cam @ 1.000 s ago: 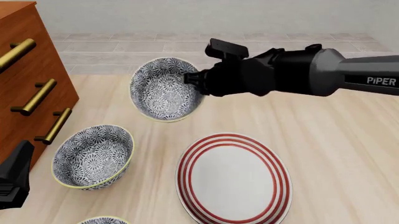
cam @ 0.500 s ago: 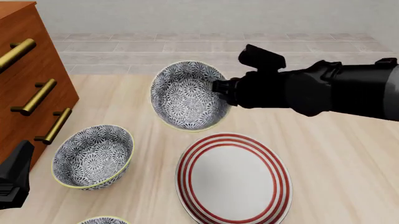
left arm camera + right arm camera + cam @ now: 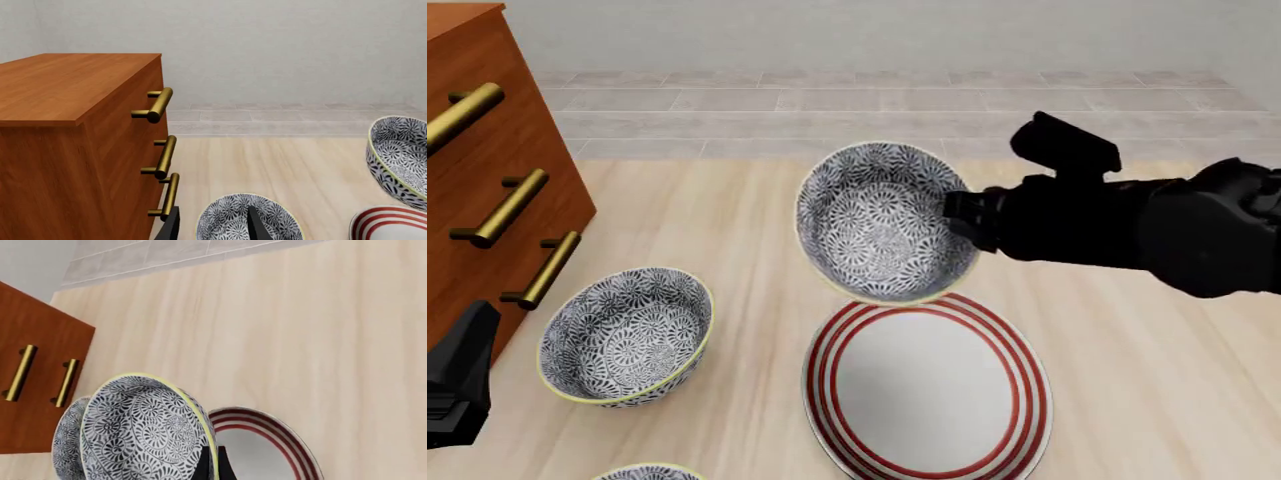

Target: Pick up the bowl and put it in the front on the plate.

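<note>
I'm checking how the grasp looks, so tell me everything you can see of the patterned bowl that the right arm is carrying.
The deep round ceramic bowl, white with a dense dark blue-grey floral pattern and a thin yellow-green rim, is held off the table, tipped steeply so that its opening faces the front camera. The black right gripper pinches its rim on the right side. It hangs over the far edge of the large white plate with red rings, apparently not touching it.

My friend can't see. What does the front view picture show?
The black right gripper holds a tilted blue-patterned ceramic bowl by its rim above the far edge of a white plate with red rings. A matching second bowl sits on the wooden table beside an orange-brown drawer cabinet.
</note>
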